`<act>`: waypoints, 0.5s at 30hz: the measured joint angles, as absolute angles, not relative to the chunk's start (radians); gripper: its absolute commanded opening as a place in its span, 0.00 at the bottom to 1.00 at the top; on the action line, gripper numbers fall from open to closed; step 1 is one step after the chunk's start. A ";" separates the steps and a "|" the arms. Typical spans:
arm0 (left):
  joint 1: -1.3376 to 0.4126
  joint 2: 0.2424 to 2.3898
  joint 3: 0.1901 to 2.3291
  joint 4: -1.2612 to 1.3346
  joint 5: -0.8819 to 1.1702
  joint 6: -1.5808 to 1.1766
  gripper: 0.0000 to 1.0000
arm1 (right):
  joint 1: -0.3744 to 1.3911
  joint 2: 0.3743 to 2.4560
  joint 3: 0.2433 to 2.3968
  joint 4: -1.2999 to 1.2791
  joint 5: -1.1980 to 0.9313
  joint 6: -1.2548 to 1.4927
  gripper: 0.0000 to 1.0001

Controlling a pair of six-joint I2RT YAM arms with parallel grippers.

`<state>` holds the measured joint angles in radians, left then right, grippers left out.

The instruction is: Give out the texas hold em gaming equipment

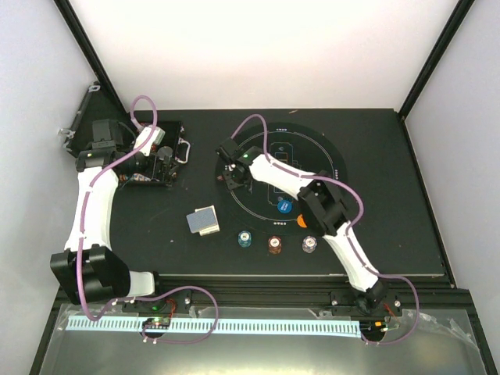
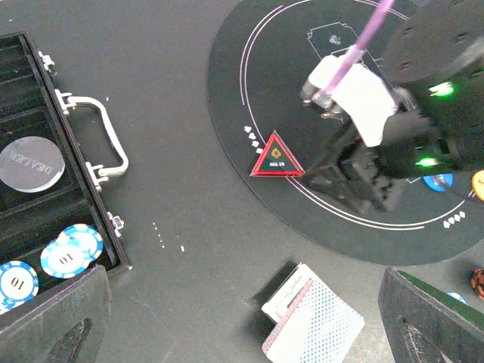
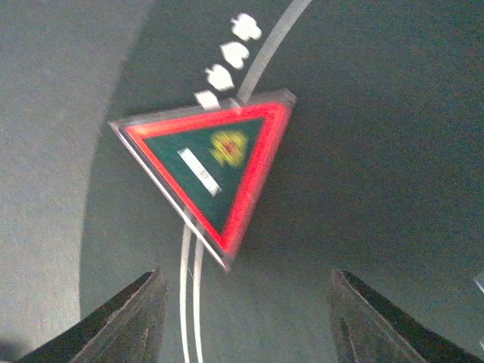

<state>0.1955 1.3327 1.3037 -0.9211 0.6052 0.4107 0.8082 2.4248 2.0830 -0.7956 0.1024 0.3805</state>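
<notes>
A triangular red-edged "ALL IN" marker (image 3: 215,162) lies flat on the left rim of the round mat (image 2: 227,91). My right gripper (image 3: 246,321) hovers just over it, open, with nothing between its fingers (image 3: 128,318). The marker (image 2: 277,156) also shows in the left wrist view beside the right gripper (image 2: 355,181). A deck of cards (image 1: 203,220) with dotted backs rests on the table left of the mat. Teal (image 1: 244,238), red-brown (image 1: 274,244) and white (image 1: 309,245) chips sit in a row near the front. Blue (image 1: 284,207) and orange (image 1: 302,221) buttons lie on the mat. My left gripper (image 1: 166,160) is open and empty.
The black hinged case (image 2: 45,204) lies open at the left with its metal handle (image 2: 106,136), blue-white chips (image 2: 72,253) and a clear dealer disc (image 2: 32,162) inside. The right arm (image 1: 328,207) stretches diagonally across the mat.
</notes>
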 measured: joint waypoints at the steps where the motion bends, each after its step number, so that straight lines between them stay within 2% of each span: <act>1: 0.197 1.333 1.304 -0.922 0.605 0.412 0.99 | 0.805 2.391 2.043 -0.798 0.104 0.381 0.65; 9: 0.197 1.333 1.304 -0.928 0.609 0.413 0.99 | 0.739 1.921 1.515 -0.751 0.128 0.419 0.66; 15: 0.197 1.333 1.305 -0.929 0.621 0.414 0.99 | 0.707 1.767 1.224 -0.714 0.141 0.453 0.61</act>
<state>0.1970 1.3331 1.3048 -0.9287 0.6209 0.4145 0.7074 1.7668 1.2240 -0.7136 0.1413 0.4534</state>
